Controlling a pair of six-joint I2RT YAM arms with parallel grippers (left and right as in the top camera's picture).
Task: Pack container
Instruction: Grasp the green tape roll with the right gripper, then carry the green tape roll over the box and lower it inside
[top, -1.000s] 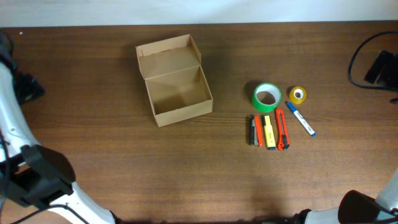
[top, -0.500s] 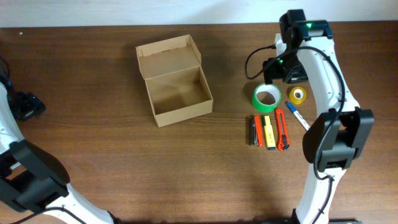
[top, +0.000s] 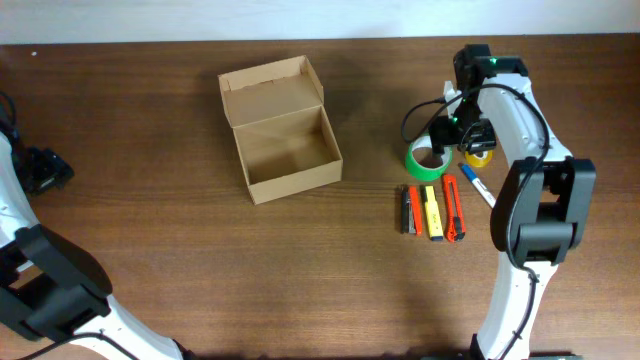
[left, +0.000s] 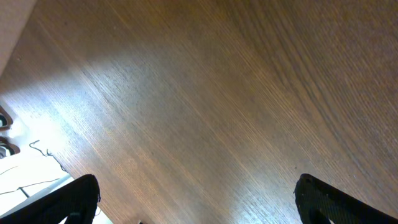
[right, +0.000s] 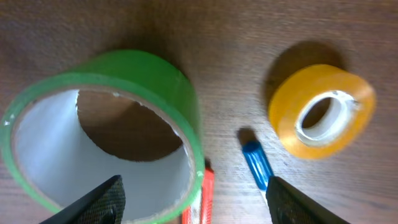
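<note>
The dark, wood-grained counter is carrying everything. The container, a plain tan cardboard box with matte walls, is sitting left of centre on it, well apart from the other items, with its hinged flap standing open at the back. The left tool is hanging spread wide over bare wood. The right tool is hovering with its fingers apart above a glossy green tape roll lying flat. A smaller yellow tape roll is lying near it, and a slim blue pen is pointing up between them.
</note>
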